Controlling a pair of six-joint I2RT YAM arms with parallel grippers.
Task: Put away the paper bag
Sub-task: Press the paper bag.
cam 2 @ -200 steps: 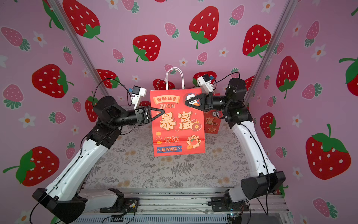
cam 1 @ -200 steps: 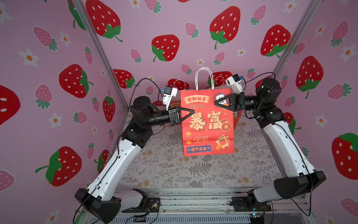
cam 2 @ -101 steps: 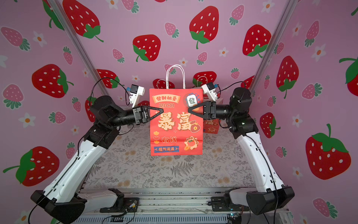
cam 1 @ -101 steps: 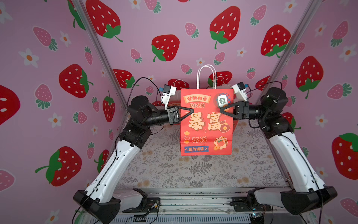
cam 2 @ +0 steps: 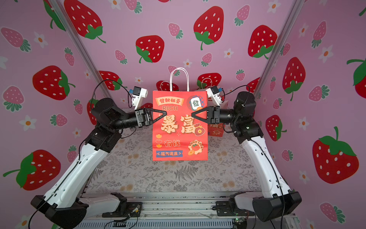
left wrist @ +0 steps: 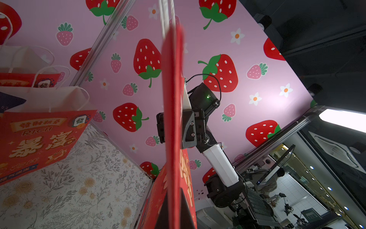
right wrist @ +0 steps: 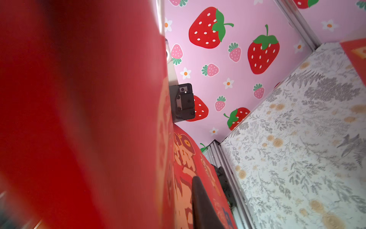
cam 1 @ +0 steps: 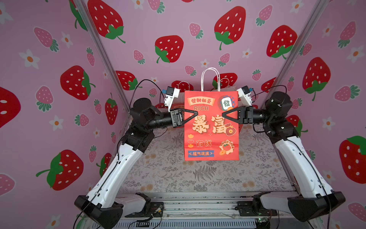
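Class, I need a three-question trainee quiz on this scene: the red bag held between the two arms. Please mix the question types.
1. True or false: the bag is upside down.
2. The left end effector grips the bag by its: A) handle, B) side edge, C) bottom.
3. Complete: the large English word near the bag's top reads ____.

Key: 1 false; 2 B; 3 RICH.
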